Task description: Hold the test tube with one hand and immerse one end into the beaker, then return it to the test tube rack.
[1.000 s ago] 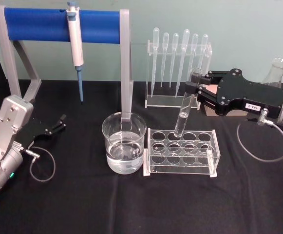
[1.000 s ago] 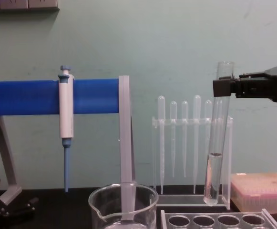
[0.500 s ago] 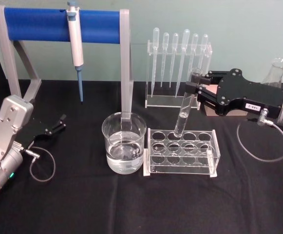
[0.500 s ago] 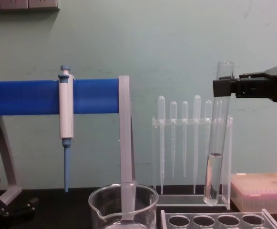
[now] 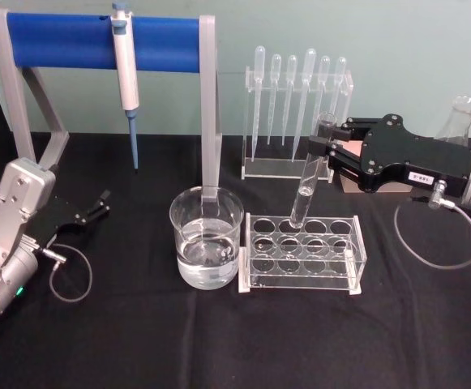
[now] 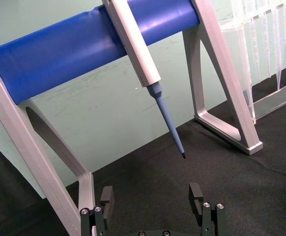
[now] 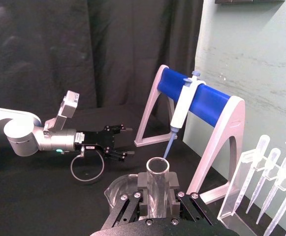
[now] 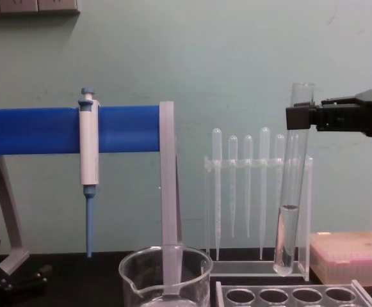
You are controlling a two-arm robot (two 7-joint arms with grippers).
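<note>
Tube [image 5: 309,178] hangs over the rack [image 5: 357,258], pinched just under its flared rim by my right gripper [image 5: 320,148], whose jaws are closed on the glass from both sides. From my chest camera the tube [image 8: 291,192] leans a little, rim toward my right. Its rounded bottom sits just above the rack [image 8: 294,295] top and clear of the holes, and a short column of clear liquid fills its lower part. On the head view that bottom end lines up over the back row of holes, though I cannot tell which hole it is over. My right wrist camera looks slightly down on the open rim [image 7: 157,167], squeezed between the two black pads. The beaker [image 5: 207,235] stands on the black worktop [image 5: 219,348] just beside the rack's left end, partly filled with clear liquid and apart from the tube. Behind the rack is a clear stand of plastic droppers [image 5: 296,105], and to its right a pink box [image 8: 349,254] with a flask [image 5: 462,117] near it. Farther left, a white-and-blue pipette [image 5: 125,73] hangs from a blue bar [image 5: 65,40] on grey legs. My left gripper [image 5: 99,204] rests low at the worktop's left side, well apart from everything; its wrist camera shows the jaws spread wide with nothing between them.
</note>
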